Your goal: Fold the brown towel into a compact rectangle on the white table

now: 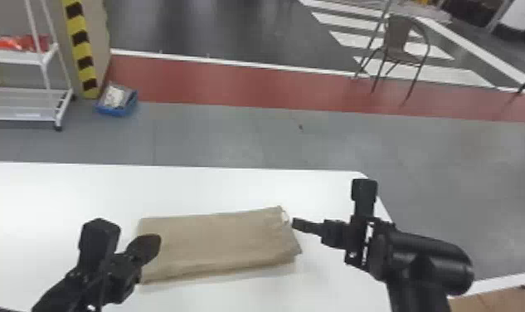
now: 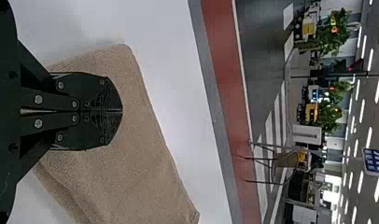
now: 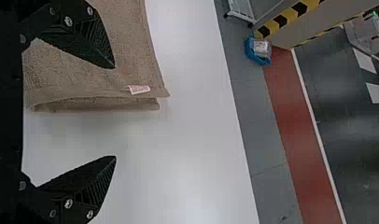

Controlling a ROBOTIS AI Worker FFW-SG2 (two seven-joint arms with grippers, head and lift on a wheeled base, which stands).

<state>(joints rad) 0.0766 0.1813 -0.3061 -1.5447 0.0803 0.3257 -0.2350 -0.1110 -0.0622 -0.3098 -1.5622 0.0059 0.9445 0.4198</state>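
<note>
The brown towel [image 1: 219,242] lies flat on the table [image 1: 108,182], folded in layers into an elongated rectangle. Its long sides run roughly along the table's far edge. At the right end, which is slanted, the layers are slightly offset; a white tag [image 3: 139,89] projects near the far corner.

The towel [image 1: 219,240] is plain brown, the table [image 1: 108,186] white, the pillar's tape [image 1: 81,45] yellow-and-black striped.
</note>
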